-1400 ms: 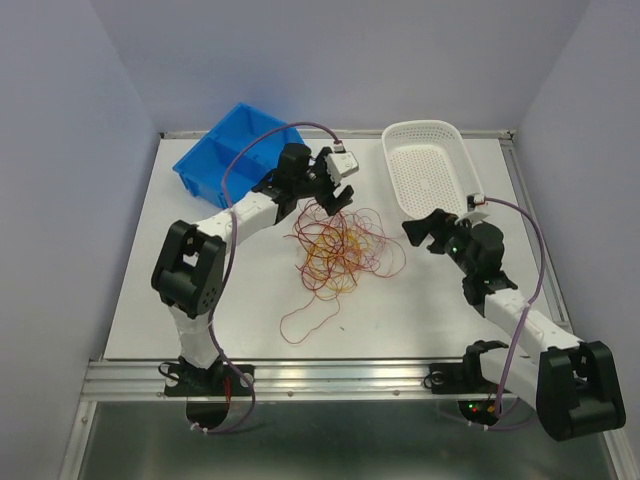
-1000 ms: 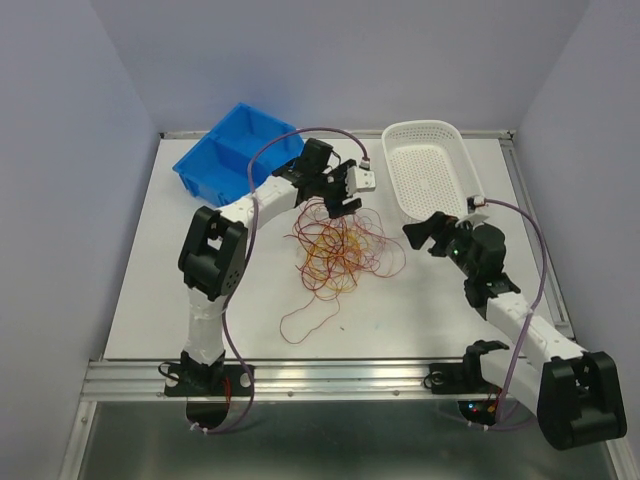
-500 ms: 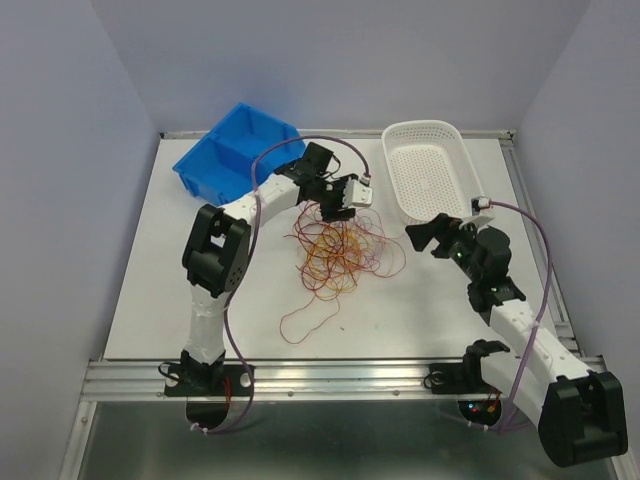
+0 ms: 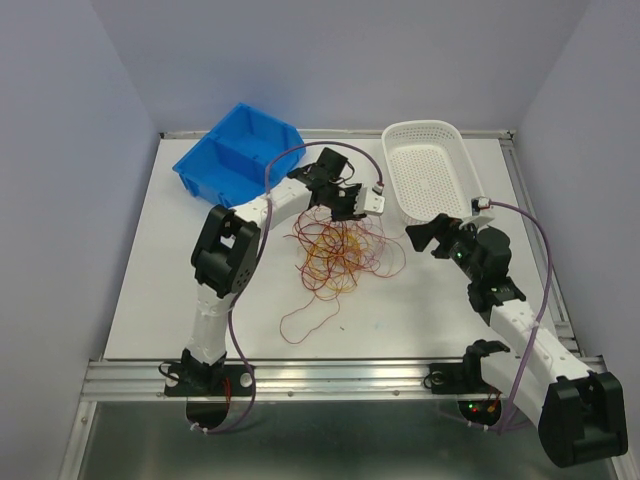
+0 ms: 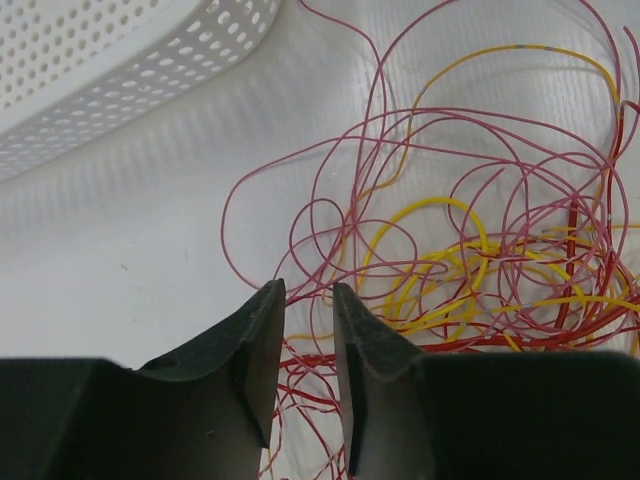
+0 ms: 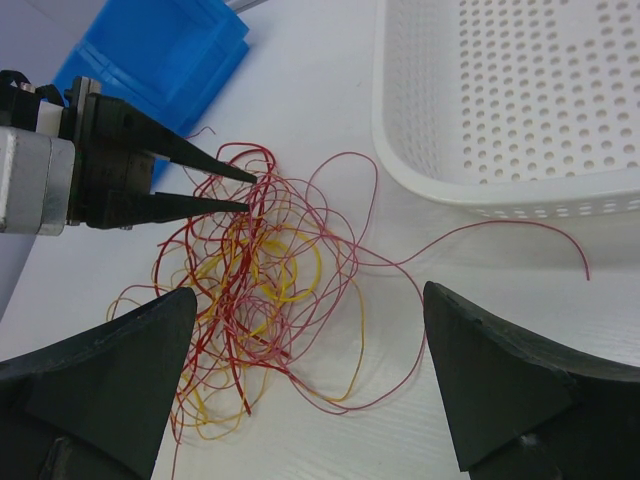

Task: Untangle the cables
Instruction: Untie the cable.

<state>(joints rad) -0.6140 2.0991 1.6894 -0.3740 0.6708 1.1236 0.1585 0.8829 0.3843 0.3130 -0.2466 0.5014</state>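
Left arm stretches from the near edge across the bench [image 4: 170, 300], elbow raised, forearm angled toward the far right. The left gripper [image 4: 352, 203] is low at the far edge of the cables [image 4: 335, 250], just beside the white basket [image 4: 428, 170]. Left wrist view: the left gripper [image 5: 305, 290] has jaws apart by a narrow slit, with red strands of the cables [image 5: 470, 260] running under the gap; cannot tell whether any strand is caught. Right arm is bent up from the near right corner. The right gripper [image 4: 428, 235] hovers off the tangle's right side, clear of it, jaws spread wide. The tangle lies mid-bench, one loose red loop trailing toward the near edge. Blue bin [image 4: 235, 155] is in the far left corner, basket in the far right. Against the earlier frames, the left arm has swung rightward from the bin toward the basket, and its jaws have narrowed. The right gripper has barely shifted, and the tangle keeps its shape.
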